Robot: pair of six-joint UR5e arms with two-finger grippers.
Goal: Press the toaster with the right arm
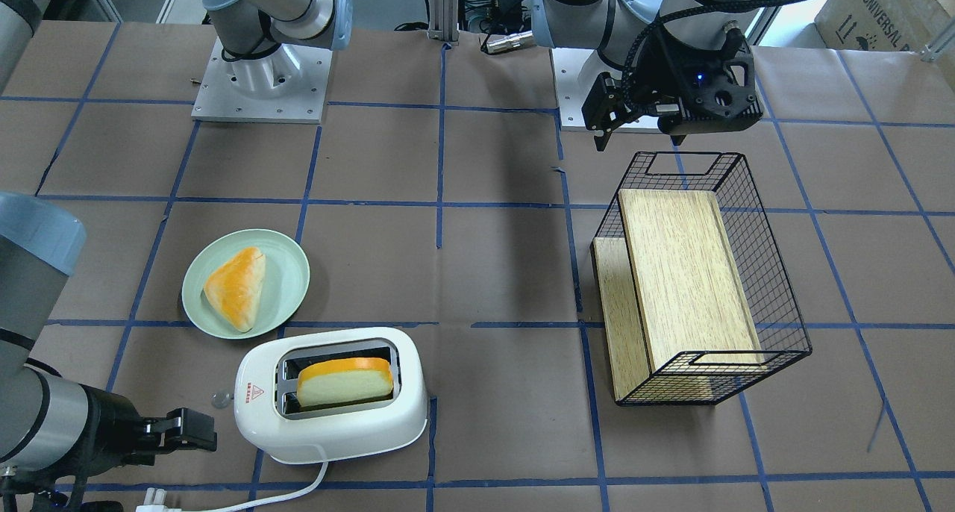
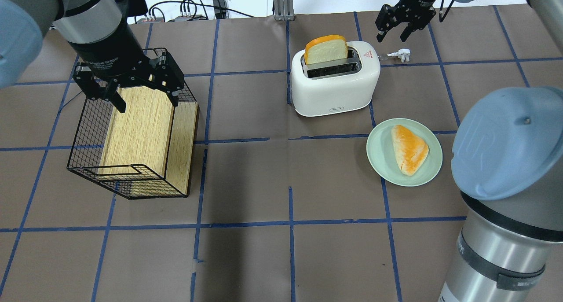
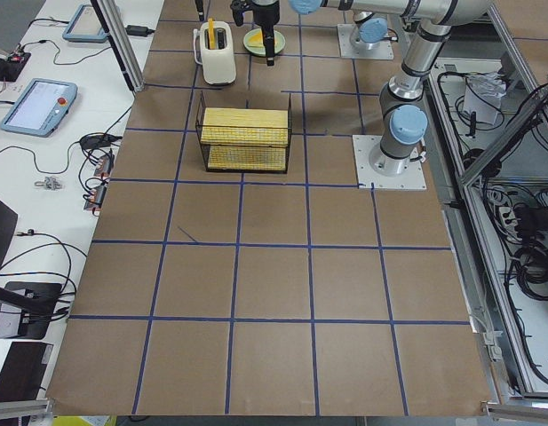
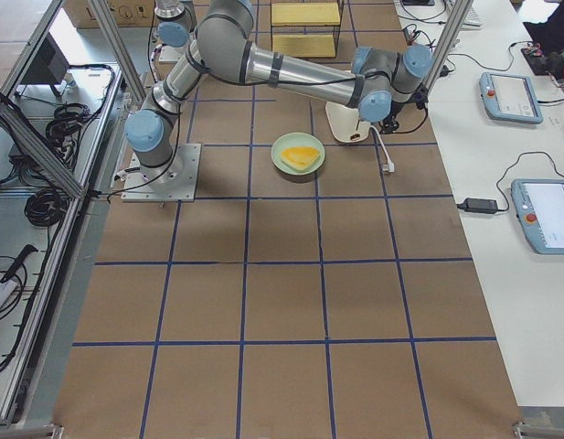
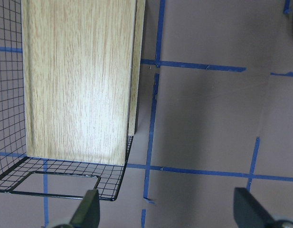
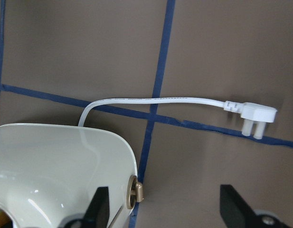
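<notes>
We record a brown paper-covered table top [image 2: 246, 183], marked into squares by blue tape lines [image 2: 290, 222]. A silver aluminium profile post [image 2: 283, 0] stands at one long edge. A white side bench [image 4: 537, 302] runs along that same side, carrying grey touchscreen tablets [image 4: 510, 96]. Black cable bundles [image 3: 533, 266] lie beyond the opposite edge. A brown cardboard box [image 1: 880, 8] sits off one corner. Lighting is even.

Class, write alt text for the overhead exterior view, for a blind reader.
A white toaster with a bread slice standing in it; the open right gripper hovers beyond it, near its plug. The left gripper hovers over a wire basket.
</notes>
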